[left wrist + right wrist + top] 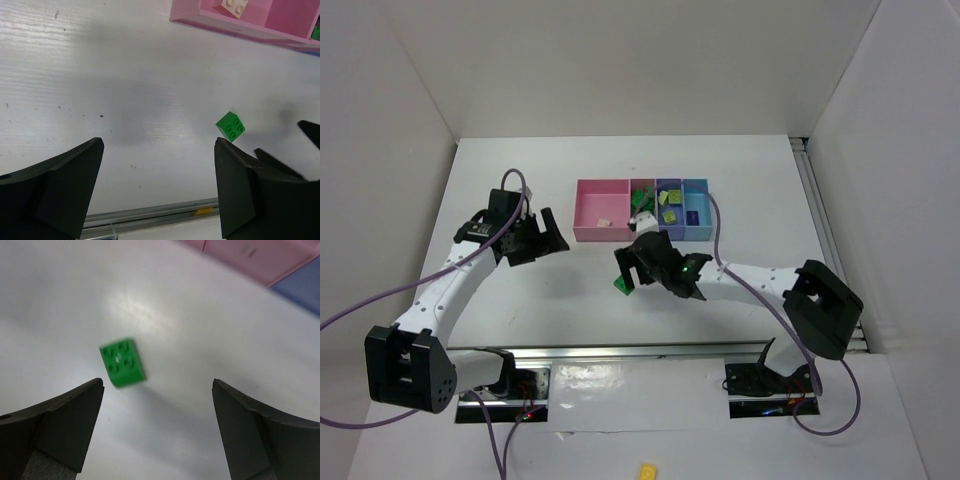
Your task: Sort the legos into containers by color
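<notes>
One green lego [621, 285] lies on the white table in front of the trays; it also shows in the left wrist view [230, 126] and the right wrist view [122, 363]. My right gripper [633, 266] is open and empty just above it, with the brick ahead of the left finger [55, 425]. My left gripper [551, 240] is open and empty, left of the trays. The containers stand in a row: a wide pink tray [590, 212] with a cream brick [233, 6], a narrow pink tray [642, 184] with green legos, a blue tray [668, 184] with yellow-green legos, and a light blue tray [696, 224].
A metal rail [650, 352] runs along the near table edge, also in the left wrist view [150, 216]. An opaque yellow brick [648, 470] lies in front of the rail, off the table. White walls enclose the table on three sides.
</notes>
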Available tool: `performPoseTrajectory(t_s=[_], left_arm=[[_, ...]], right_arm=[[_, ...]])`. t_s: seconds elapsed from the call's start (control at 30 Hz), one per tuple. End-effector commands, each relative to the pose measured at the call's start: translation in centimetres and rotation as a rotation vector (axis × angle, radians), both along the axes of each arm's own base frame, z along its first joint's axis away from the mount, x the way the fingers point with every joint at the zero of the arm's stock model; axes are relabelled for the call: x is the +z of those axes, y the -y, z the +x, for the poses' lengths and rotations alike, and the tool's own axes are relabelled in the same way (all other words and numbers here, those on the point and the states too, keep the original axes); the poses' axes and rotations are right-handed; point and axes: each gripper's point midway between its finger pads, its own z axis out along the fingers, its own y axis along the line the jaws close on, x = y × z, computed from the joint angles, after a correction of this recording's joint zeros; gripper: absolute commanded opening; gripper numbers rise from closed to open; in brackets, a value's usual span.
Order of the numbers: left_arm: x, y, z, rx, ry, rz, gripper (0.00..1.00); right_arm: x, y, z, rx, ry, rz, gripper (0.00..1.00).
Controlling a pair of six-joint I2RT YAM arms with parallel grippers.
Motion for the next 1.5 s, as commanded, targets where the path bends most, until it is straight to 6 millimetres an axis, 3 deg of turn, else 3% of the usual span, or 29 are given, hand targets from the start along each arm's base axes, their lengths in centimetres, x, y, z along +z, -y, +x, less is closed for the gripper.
performPoseTrajectory(t_s=[0.0,0.13,0.2,0.37,0.5,0.6,0.63,0.73,0.83,0.93,0.97,1.0,1.03,1.07,1.13,1.17,1.2,1.23,1.27,1.33,1.4,1.43,1.47], left_arm=[[0.4,0.3,0.2,-0.014,0.024,-0.010,0.94],[0.5,0.4,0.5,-0.014,0.024,-0.010,0.94],[0.5,0.4,0.5,-0.014,0.024,-0.010,0.94],[0.2,0.4,0.5,-0.014,0.015,-0.008,0.94],[0.2,0.2,0.5,-0.009,0.016,-0.001,0.94],[0.0,0.0,0.4,-0.001,0.009,0.010,0.94],[0.0,0.0,0.4,-0.001,0.009,0.010,0.94],[0.0,0.0,0.4,-0.001,0.009,0.010,0.94],[0.0,0.0,0.4,-0.001,0.009,0.010,0.94],[0.2,-0.7,0.6,0.021,0.013,0.042,0.94],[0.5,-0.9,0.6,0.027,0.013,0.050,0.94],[0.9,-1.0,0.7,0.025,0.021,0.061,0.94],[1.1,-1.0,0.7,0.025,0.030,0.060,0.94],[1.4,-1.2,0.7,0.031,0.030,0.069,0.94],[1.7,-1.2,0.7,0.032,0.042,0.067,0.95],[1.7,-1.2,0.7,0.032,0.042,0.067,0.95],[1.7,-1.2,0.7,0.032,0.042,0.067,0.95],[1.7,-1.2,0.7,0.032,0.042,0.067,0.95],[1.7,-1.2,0.7,0.032,0.042,0.067,0.95],[1.7,-1.3,0.6,0.024,0.044,0.072,0.95],[1.7,-1.3,0.6,0.024,0.044,0.072,0.95],[1.7,-1.3,0.6,0.024,0.044,0.072,0.95],[1.7,-1.3,0.6,0.024,0.044,0.072,0.95]], right_arm=[[-2.3,-2.0,-3.7,0.203,-0.055,-0.030,0.97],[-4.8,-2.3,-3.8,0.227,-0.064,-0.116,0.97],[-5.1,-2.9,-3.3,0.240,-0.049,-0.121,0.96],[-7.2,-3.8,-1.6,0.224,-0.031,-0.183,0.87],[-7.3,-4.8,-0.8,0.223,-0.009,-0.178,0.74],[-6.9,-5.1,-0.8,0.229,0.000,-0.157,0.50],[-6.2,-5.2,-0.7,0.228,0.010,-0.144,0.32],[-3.0,-5.1,-0.2,0.192,0.077,-0.113,0.18],[2.0,-4.2,1.6,0.086,0.198,-0.061,0.18],[5.4,-2.4,5.4,-0.059,0.237,-0.007,0.18],[5.8,-0.9,7.2,-0.137,0.246,-0.015,0.20],[5.4,-0.4,8.1,-0.174,0.237,-0.027,0.21],[6.8,-0.5,9.5,-0.199,0.256,-0.001,0.24],[6.7,0.4,10.9,-0.224,0.243,-0.012,0.24],[5.7,0.7,12.9,-0.250,0.223,-0.034,0.25],[6.9,0.7,14.5,-0.270,0.234,-0.012,0.27],[6.8,0.7,15.4,-0.274,0.231,-0.006,0.27],[5.5,0.9,16.2,-0.285,0.212,-0.031,0.27],[6.4,0.1,17.3,-0.273,0.217,0.001,0.29],[5.7,1.1,18.8,-0.303,0.199,-0.022,0.37],[5.2,0.5,19.8,-0.290,0.186,-0.015,0.48],[4.8,0.5,19.7,-0.289,0.172,-0.030,0.69],[5.3,0.6,19.9,-0.301,0.183,-0.029,0.79]])
